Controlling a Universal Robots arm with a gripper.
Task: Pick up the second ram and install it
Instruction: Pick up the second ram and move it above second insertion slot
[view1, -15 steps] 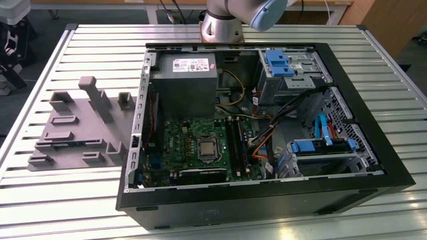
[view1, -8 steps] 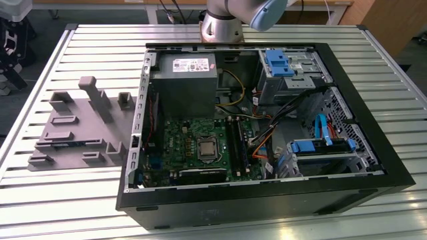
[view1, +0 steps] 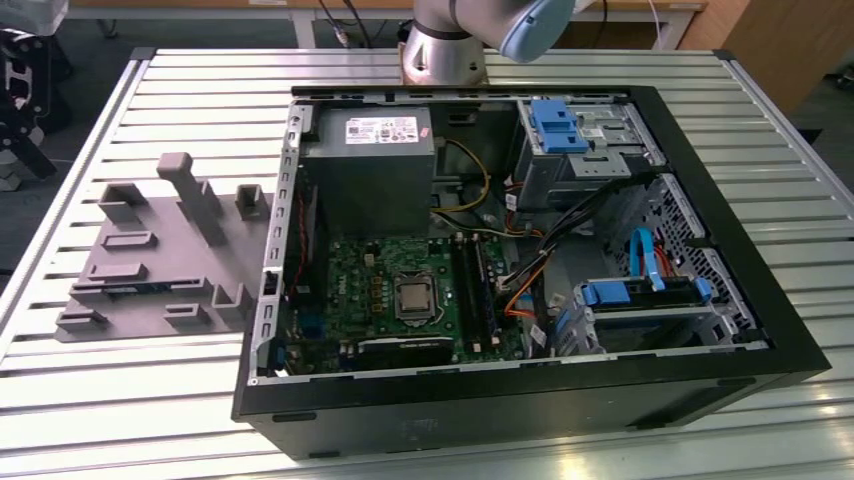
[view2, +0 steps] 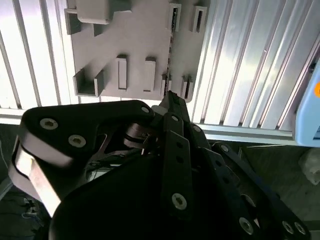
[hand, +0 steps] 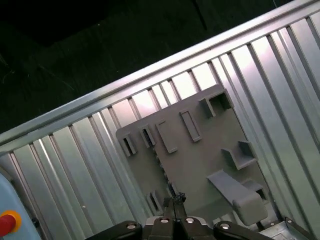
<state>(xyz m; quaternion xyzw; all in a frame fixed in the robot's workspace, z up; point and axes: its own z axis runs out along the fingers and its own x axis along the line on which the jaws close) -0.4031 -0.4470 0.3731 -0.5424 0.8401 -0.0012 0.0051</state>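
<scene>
The second ram (view2: 170, 50) stands on edge in the grey holder tray (view2: 135, 35), a thin dark strip held between small blocks. In the first wrist view the ram (hand: 159, 162) is a narrow line across the tray (hand: 200, 155). In the exterior view its blue-green edge (view1: 138, 290) lies low in the tray (view1: 174, 240) at the exterior view's left. My gripper (view2: 170, 97) hangs well above the tray, tips together over the ram's near end, nothing held. Its tips (hand: 175, 198) point down at the tray.
An open black computer case (view1: 534, 400) lies on the slatted metal table (view1: 160, 100). Its motherboard has long black memory slots (view1: 474, 290). The arm's base (view1: 447, 45) stands behind the case. A tall grey block (hand: 240, 192) rises from the tray.
</scene>
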